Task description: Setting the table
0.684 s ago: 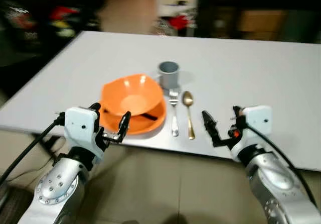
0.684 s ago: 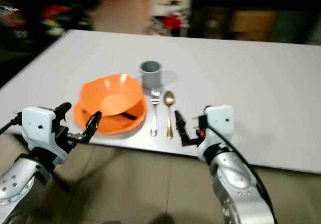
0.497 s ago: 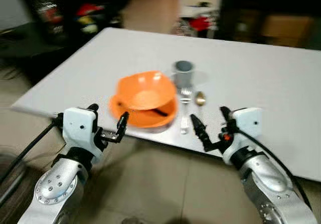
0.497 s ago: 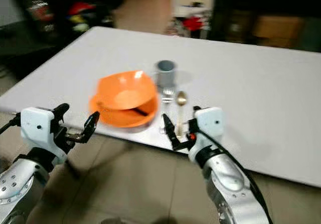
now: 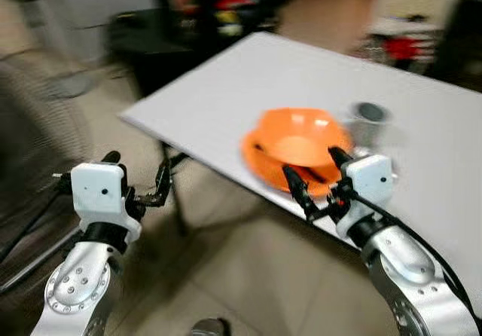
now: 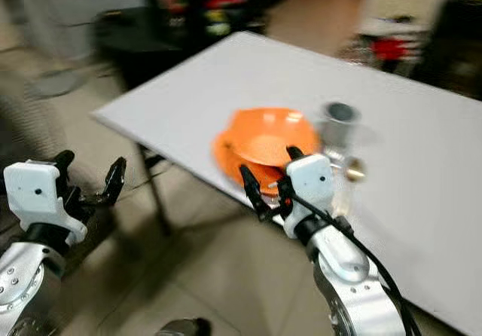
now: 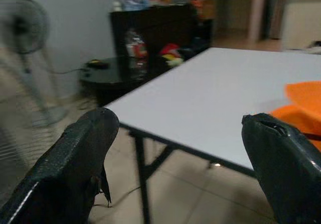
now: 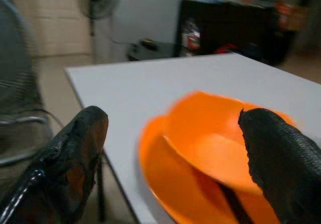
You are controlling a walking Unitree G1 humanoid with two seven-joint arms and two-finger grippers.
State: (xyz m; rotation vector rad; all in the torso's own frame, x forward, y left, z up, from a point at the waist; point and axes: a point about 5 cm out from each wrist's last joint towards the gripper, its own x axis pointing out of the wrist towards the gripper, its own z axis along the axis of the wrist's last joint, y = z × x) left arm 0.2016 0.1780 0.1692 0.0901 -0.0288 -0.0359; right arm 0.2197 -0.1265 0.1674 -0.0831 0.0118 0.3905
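Your right claw (image 5: pixel 316 181) open, empty, at tabletop (image 5: pixel 248 87) edge just before orange bowl (image 5: pixel 300 134) on orange plate (image 5: pixel 263 159). Grey cup (image 5: pixel 367 121) beyond. Left claw (image 5: pixel 139 178) open, off tabletop, over floor (image 5: pixel 226 276).

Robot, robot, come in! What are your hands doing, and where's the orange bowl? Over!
Both grippers, left and right, open, holding nothing. Orange bowl sits on its orange plate near the table edge, grey cup behind. View blurred.

An orange bowl (image 5: pixel 300 135) sits tilted on an orange plate (image 5: pixel 260 157), grey cup (image 5: pixel 367 120) just beside.
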